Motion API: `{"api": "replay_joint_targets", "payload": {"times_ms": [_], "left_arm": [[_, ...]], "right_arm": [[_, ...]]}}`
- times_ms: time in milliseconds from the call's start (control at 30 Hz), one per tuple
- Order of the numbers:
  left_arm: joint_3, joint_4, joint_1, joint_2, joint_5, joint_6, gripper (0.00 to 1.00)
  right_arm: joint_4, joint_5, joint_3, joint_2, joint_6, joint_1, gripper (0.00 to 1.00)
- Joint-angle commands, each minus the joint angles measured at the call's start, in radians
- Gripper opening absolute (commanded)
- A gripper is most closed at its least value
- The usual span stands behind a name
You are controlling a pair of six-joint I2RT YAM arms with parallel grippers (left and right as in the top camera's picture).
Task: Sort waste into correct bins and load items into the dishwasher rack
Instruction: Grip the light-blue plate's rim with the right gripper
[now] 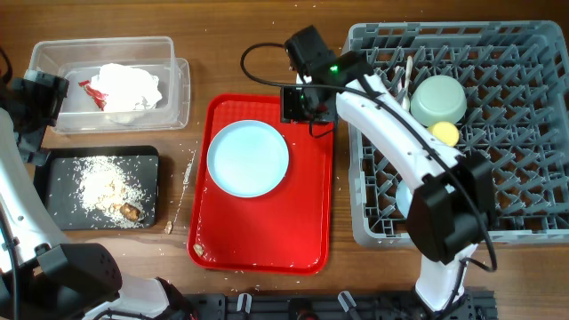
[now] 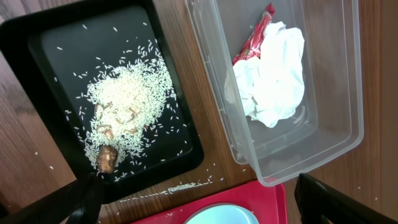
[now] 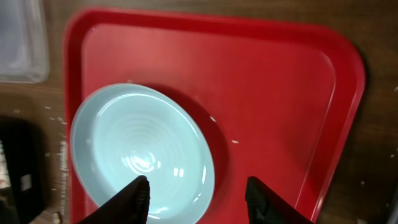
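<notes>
A light blue plate (image 1: 248, 157) (image 3: 142, 152) lies on the red tray (image 1: 302, 231). My right gripper (image 1: 307, 102) (image 3: 199, 194) hovers open over the plate's edge and the bare tray, holding nothing. In the clear tub (image 1: 173, 93) (image 2: 336, 134) are crumpled white napkins (image 2: 273, 74) and a red-and-white wrapper (image 2: 252, 40). Whitish crumbs (image 2: 127, 99) and a brown scrap (image 2: 107, 157) cover the black tray (image 1: 58, 169) (image 2: 50, 68). My left gripper (image 2: 208, 208) stands wide open and empty above the gap between both bins. The grey rack (image 1: 524, 133) holds a pale green bowl (image 1: 438, 98), a yellow cup (image 1: 444, 133) and a white utensil (image 1: 407, 76).
Loose crumbs (image 1: 188, 169) lie on the wooden table between the black tray and the red tray. The right arm (image 1: 400, 133) stretches across the rack's left side and hides part of a light blue bowl (image 1: 404, 197) there. The left arm (image 1: 18, 204) runs along the left edge.
</notes>
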Motion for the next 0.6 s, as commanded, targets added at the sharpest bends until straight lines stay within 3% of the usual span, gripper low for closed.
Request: {"api": "replay_joint_targets", "payload": {"times_ms": [0, 433, 533, 567], "left_arm": [[0.010, -0.003, 0.003, -0.001, -0.013, 0.005, 1.00], [0.010, -0.003, 0.003, -0.001, -0.013, 0.005, 1.00], [0.010, -0.003, 0.003, -0.001, -0.013, 0.005, 1.00], [0.010, -0.003, 0.003, -0.001, -0.013, 0.005, 1.00]], "right_arm": [[0.034, -0.008, -0.040, 0.088, 0.045, 0.008, 0.47], [0.050, -0.002, -0.040, 0.235, 0.055, 0.088, 0.44], [0.050, 0.006, -0.040, 0.235, 0.058, 0.086, 0.30], [0.048, 0.021, -0.040, 0.235, 0.065, 0.087, 0.20]]}}
